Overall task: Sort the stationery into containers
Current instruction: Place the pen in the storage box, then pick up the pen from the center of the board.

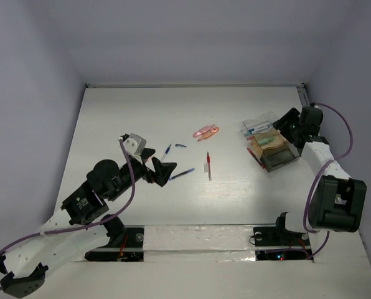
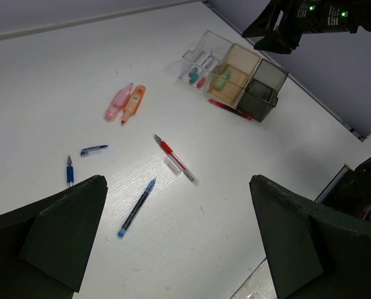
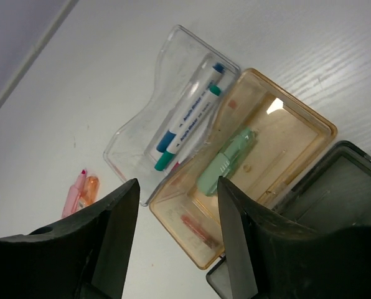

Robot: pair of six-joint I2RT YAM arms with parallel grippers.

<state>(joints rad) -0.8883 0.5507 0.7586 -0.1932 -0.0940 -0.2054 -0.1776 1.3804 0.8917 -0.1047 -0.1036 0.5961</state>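
Note:
The containers [image 1: 271, 144] stand at the right: a clear box [image 3: 173, 106] holding two capped markers [image 3: 187, 118], an orange-tan box [image 3: 291, 134] with a green marker [image 3: 226, 161] lying in it, and a grey box [image 3: 341, 199]. My right gripper [image 3: 177, 182] hovers open just above the tan box, nothing between its fingers. My left gripper [image 2: 178, 187] stands wide open above the table, empty. Below it lie a blue pen [image 2: 136, 207] and a red pen [image 2: 175, 161]. A short blue pen [image 2: 69, 170], a blue cap [image 2: 94, 149] and pink and orange highlighters [image 2: 126, 103] lie farther off.
Another red pen [image 2: 230, 109] lies on the table against the near side of the containers. The table's raised back edge [image 1: 192, 85] and right edge [image 1: 305, 93] run close behind the boxes. The right arm [image 1: 319, 156] reaches along the right side.

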